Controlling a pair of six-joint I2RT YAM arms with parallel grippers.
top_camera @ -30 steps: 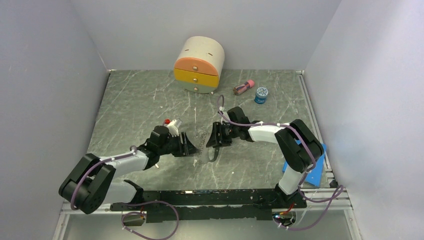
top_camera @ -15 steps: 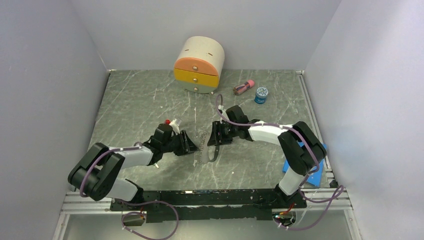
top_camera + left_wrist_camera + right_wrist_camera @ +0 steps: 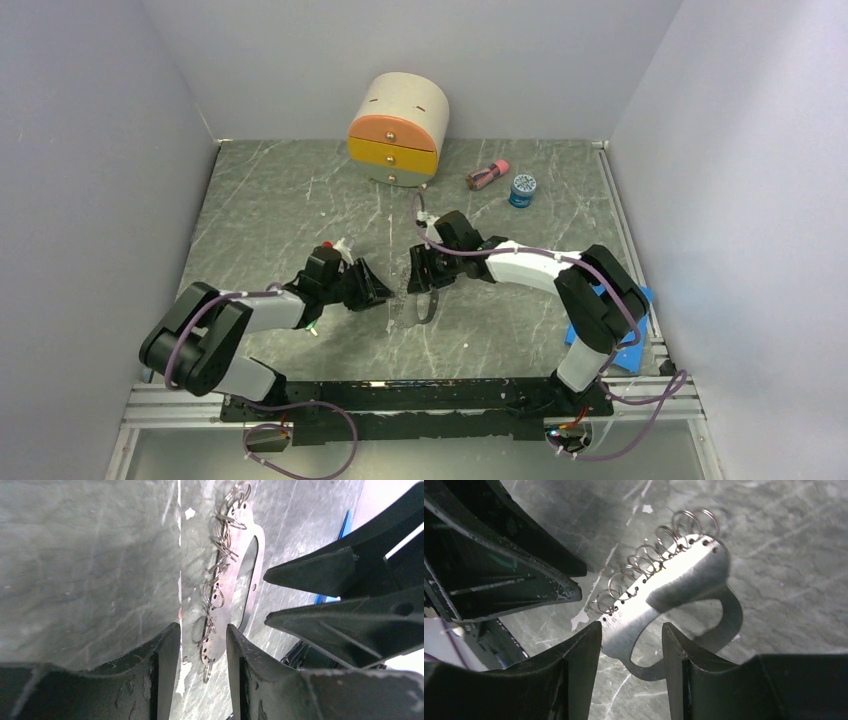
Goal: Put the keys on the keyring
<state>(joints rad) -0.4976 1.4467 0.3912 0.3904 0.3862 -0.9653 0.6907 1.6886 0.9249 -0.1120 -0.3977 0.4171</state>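
Both arms stretched low and inward, left hand (image 3: pixel 372 289) and right hand (image 3: pixel 418 272) facing each other closely, fingers of each partly spread

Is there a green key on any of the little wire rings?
No, the wire rings along the metal plate all hang bare.

Grey marbled table (image 3: pixel 280 210): drawer box (image 3: pixel 398 130), pink tube (image 3: pixel 487 175), blue jar (image 3: pixel 522 190), metal ring-holder plate (image 3: pixel 684 580).

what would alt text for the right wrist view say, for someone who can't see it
A flat silvery metal holder with a large oval cutout and a row of small wire rings along one edge lies on grey marbled table, between the right gripper fingers. The left gripper is close by.
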